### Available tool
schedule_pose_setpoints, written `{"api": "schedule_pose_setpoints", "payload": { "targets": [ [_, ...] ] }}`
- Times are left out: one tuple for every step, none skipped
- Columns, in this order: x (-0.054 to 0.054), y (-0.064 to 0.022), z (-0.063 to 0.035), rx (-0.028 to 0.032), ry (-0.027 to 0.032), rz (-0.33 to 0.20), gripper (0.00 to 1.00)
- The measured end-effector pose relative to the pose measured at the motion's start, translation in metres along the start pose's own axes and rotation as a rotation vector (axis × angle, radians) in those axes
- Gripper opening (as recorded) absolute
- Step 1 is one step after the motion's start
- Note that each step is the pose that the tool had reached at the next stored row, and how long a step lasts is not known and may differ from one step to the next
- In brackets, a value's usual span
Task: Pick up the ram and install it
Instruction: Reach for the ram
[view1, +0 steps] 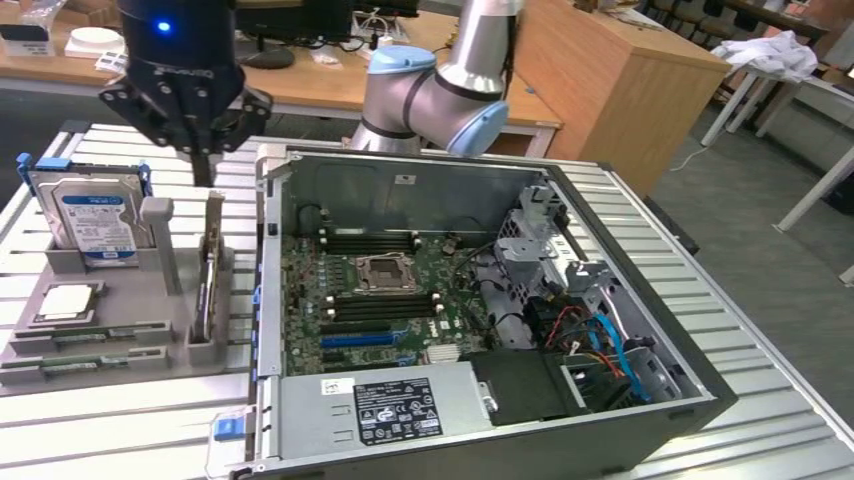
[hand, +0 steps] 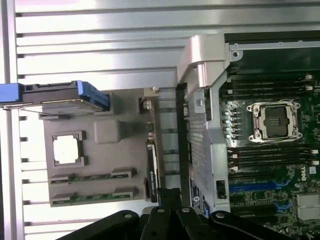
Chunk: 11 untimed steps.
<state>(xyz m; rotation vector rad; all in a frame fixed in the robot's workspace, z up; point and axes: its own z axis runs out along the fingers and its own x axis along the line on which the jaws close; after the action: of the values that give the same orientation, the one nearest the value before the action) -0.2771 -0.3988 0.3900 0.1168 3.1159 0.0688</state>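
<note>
Item 1: black two-finger gripper (view1: 203, 172), fingers pressed together with nothing between them (I see no gap).
Item 2: long, thin green ram stick (view1: 91, 333), standing on its long edge in the grey plastic fixture tray (view1: 134, 300), well apart from the fingertips and lower. A second green stick (view1: 78, 366) lies just beyond it.
Item 3: tall upright expansion card (view1: 210, 270), below the fingertips and nearest them.

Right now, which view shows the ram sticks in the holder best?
Wrist view: looks straight down on both ram sticks, full length visible in the gray holder. Exterior view shows them obliquely, at its left.
</note>
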Motion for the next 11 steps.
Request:
{"api": "schedule_pose_setpoints", "payload": {
  "targets": [
    [0.004,-0.0003,0.0,0.0,0.0001,0.0,0.11],
    [0.007,-0.0005,0.0,0.0,0.0002,0.0,0.11],
    [0.011,-0.0008,0.0,0.0001,0.0004,0.0,0.11],
    [0.014,-0.0011,0.0,0.0001,0.0004,0.0,0.11],
    [0.018,-0.0014,0.0,0.0001,0.0005,0.0,0.11],
    [0.022,-0.0017,0.0,0.0001,0.0006,0.0,0.11],
    [0.026,-0.0019,0.0,0.0,0.0006,0.0,0.11],
    [0.03,-0.0022,0.0,0.0001,0.0007,0.0,0.11],
    [0.033,-0.0025,0.0,0.0001,0.0007,0.0,0.11],
    [0.037,-0.0028,0.0,0.0001,0.0008,0.0,0.11],
    [0.041,-0.0031,0.0,0.0001,0.0008,0.0,0.11]
  ]
}}
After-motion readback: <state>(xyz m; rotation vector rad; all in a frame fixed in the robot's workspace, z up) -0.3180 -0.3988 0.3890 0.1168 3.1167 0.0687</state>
